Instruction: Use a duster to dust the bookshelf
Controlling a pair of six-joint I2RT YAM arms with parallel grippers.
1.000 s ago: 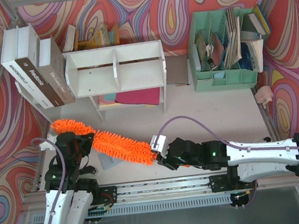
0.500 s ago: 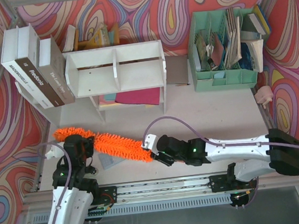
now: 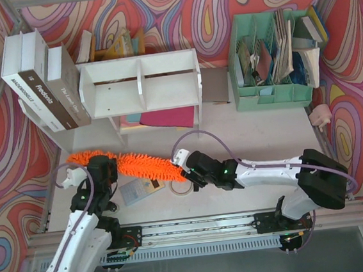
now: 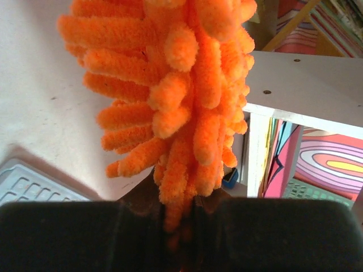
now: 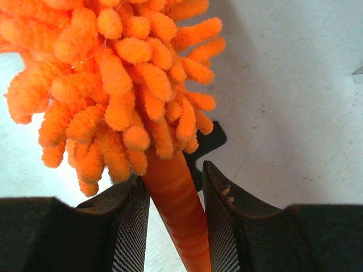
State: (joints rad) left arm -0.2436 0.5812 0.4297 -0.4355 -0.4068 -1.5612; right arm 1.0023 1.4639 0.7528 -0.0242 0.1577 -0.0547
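**Orange duster [image 3: 147, 167] spanned between two arms, short of the shelf**

Starting at nine o'clock, the left gripper [image 3: 100, 171] has its jaws pressed tight into the fluffy end of the duster. Its wrist camera shows orange strands bunched between them. That hold looks meant to steady the floppy end while the other end is sorted out.

From there the duster runs across the near table toward three o'clock, its plastic handle [image 5: 177, 209] dipping slightly toward four. A small pale calculator [image 3: 134, 192] lies on the table beneath it.

At twelve o'clock from the duster stands the white bookshelf [image 3: 165, 63], well apart from it, both compartments facing the arms and neither yet brushed. Big books [image 3: 41, 85] lean at the shelf's nine o'clock side.

The right gripper [image 3: 186, 174] sits at the handle end. Its ribbed fingers [image 5: 131, 226] stand narrowly apart with the handle running between them, but I cannot tell whether they pinch it or merely bracket it. My guess is a regrip for a better sweeping angle.

A mint-green organizer [image 3: 274, 93] fills two o'clock.
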